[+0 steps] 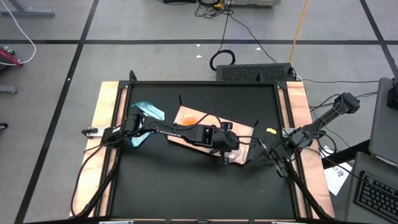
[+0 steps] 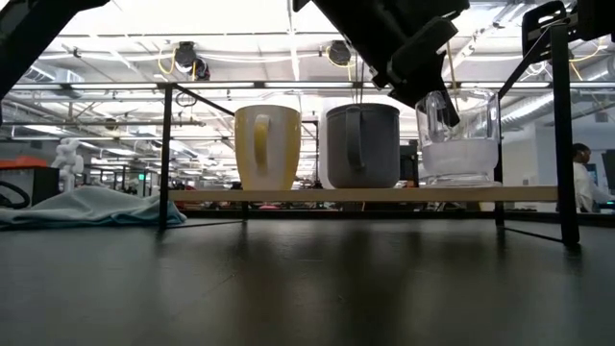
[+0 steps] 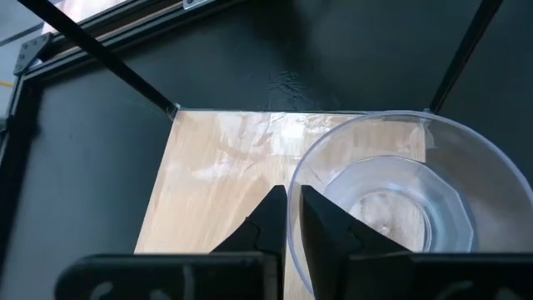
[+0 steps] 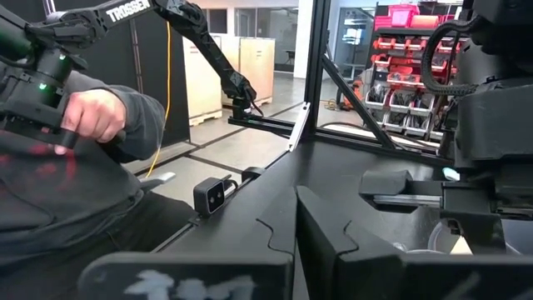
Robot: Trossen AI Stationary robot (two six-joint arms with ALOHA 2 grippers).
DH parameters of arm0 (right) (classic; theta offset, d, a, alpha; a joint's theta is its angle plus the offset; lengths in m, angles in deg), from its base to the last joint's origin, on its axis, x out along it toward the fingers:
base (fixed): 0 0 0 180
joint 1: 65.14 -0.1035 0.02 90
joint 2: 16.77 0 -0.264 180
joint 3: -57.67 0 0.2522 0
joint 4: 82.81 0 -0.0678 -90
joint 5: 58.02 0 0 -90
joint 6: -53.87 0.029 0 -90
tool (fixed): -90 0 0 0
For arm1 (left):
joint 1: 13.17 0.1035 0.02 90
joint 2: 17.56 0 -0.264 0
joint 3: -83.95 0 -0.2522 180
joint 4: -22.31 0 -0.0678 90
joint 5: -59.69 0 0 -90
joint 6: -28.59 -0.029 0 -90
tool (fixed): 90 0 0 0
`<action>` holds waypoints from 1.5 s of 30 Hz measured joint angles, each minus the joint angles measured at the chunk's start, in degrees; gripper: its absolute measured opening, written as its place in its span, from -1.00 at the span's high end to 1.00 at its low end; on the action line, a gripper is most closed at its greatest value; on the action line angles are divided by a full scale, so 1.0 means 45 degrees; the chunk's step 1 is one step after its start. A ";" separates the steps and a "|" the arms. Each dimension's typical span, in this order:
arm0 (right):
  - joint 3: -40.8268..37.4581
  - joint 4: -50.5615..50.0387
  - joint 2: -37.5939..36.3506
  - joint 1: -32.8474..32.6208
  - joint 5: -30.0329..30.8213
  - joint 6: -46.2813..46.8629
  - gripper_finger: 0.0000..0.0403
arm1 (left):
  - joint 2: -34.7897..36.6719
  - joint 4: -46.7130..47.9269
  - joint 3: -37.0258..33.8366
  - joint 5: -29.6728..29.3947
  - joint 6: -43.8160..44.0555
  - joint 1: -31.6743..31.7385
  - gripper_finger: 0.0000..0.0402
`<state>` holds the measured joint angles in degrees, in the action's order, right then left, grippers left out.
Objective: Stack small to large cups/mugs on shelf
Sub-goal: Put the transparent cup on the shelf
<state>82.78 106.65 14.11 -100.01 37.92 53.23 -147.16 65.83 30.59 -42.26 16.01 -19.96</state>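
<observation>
Three cups stand in a row on the light-wood shelf [image 2: 365, 194]: a yellow mug with a yellow handle [image 2: 267, 146], a blue-grey mug [image 2: 362, 144] and a clear glassy cup [image 2: 459, 139]. My left gripper [image 3: 287, 225] reaches over the shelf's end and is shut on the clear cup [image 3: 400, 208]. It also shows in the high view [image 1: 227, 149]. My right gripper [image 4: 296, 229] waits shut and empty near the table's right edge [image 1: 264, 154]. The shelf rests raised on dark brackets [image 2: 165, 154]. My left gripper pinches the clear cup's wall at its rim [image 3: 291, 196], one finger inside the cup and one outside. The fingers come from above, slanting down. The cup stands upright with its base on the shelf board [image 3: 216, 183], near the board's end.
A teal-blue cloth [image 2: 91, 207] lies on the black tabletop left of the shelf, and shows in the high view [image 1: 148, 112]. The table's frame posts [image 2: 562, 125] stand at the right. A person's hand [image 4: 96, 117] holds a controller beyond the table.
</observation>
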 joint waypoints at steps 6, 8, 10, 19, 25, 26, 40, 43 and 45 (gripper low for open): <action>0.0000 -0.0005 0.0000 0.0000 -0.0001 -0.0001 1.00 | -0.0126 -0.0211 0.0000 -0.0080 -0.0146 0.0002 0.85; 0.0000 -0.0031 0.0000 0.0000 -0.0001 0.0000 1.00 | -0.0351 -0.0367 0.0030 -0.0150 -0.0229 0.0000 0.85; 0.0000 -0.0063 0.0005 0.0000 0.0000 0.0000 1.00 | -0.0414 -0.0411 0.0044 -0.0348 -0.0238 -0.0010 0.84; 0.0000 -0.0238 0.0019 -0.0005 -0.0005 0.0097 1.00 | -0.0651 -0.0503 0.0034 -0.0764 -0.0327 -0.0029 0.85; 0.0000 -0.0282 0.0019 -0.0005 -0.0003 0.0095 1.00 | -0.0651 -0.0611 0.0020 -0.0669 -0.0452 -0.0024 0.84; 0.0000 -0.0296 0.0019 -0.0005 -0.0004 0.0091 1.00 | -0.0651 -0.0599 0.0019 -0.0609 -0.0443 -0.0021 0.83; 0.0000 -0.0384 0.0019 -0.0010 -0.0005 0.0102 1.00 | -0.0714 -0.0314 -0.0037 -0.0318 -0.0432 -0.0010 0.29; 0.0000 -0.0374 0.0015 -0.0010 -0.0005 0.0102 1.00 | -0.0843 -0.0134 -0.0086 -0.0327 -0.0499 0.0000 0.28; 0.0000 -0.0362 0.0015 -0.0010 -0.0005 0.0102 1.00 | -0.0861 -0.0057 -0.0092 -0.0331 -0.0618 0.0000 0.29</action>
<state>82.78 105.03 14.17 -100.06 37.90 53.69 -151.04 65.57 30.17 -43.75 13.23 -19.96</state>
